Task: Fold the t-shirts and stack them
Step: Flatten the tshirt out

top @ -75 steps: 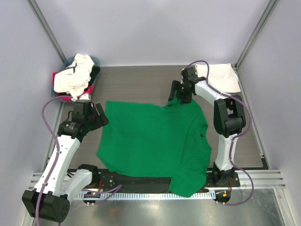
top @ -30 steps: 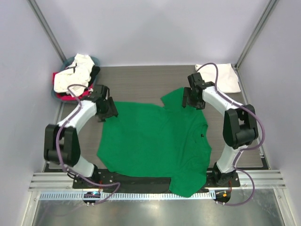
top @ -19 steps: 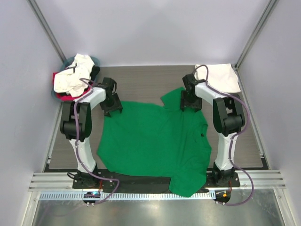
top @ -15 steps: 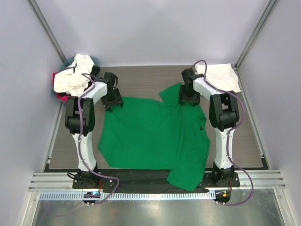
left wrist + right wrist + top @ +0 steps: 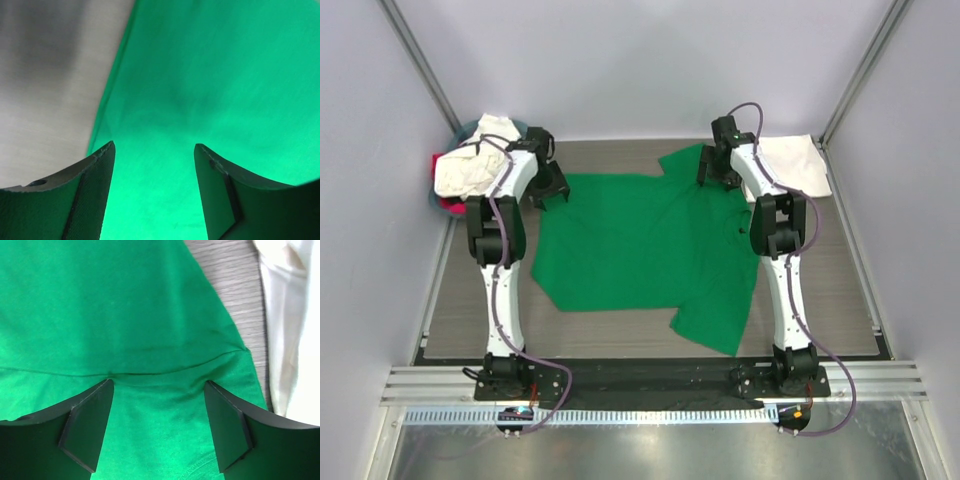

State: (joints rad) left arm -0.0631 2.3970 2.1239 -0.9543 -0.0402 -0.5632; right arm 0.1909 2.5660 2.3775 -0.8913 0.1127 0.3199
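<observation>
A bright green t-shirt [image 5: 640,240] lies spread flat in the middle of the table. My left gripper [image 5: 552,188] is at its far left corner, beside the basket. My right gripper [image 5: 718,175] is at its far right sleeve. In the left wrist view the left gripper [image 5: 152,150] stands open, with flat green cloth [image 5: 210,75] under and between the fingers. The right gripper [image 5: 157,385] is also open over the green shirt [image 5: 100,300], with a seam running between its tips. A folded white t-shirt [image 5: 798,165] lies at the far right corner and shows as white cloth [image 5: 290,315] in the right wrist view.
A round grey-blue basket [image 5: 468,128] at the far left corner holds a heap of white, pink-red and black shirts [image 5: 470,170]. Both arms stretch straight out from the near edge. The cell's walls and frame posts stand close behind the far edge. Bare table [image 5: 50,75] lies left of the shirt.
Both arms have reached toward the far edge. The green shirt has slid away with them, and its lower part has come off the front rail onto the table.
</observation>
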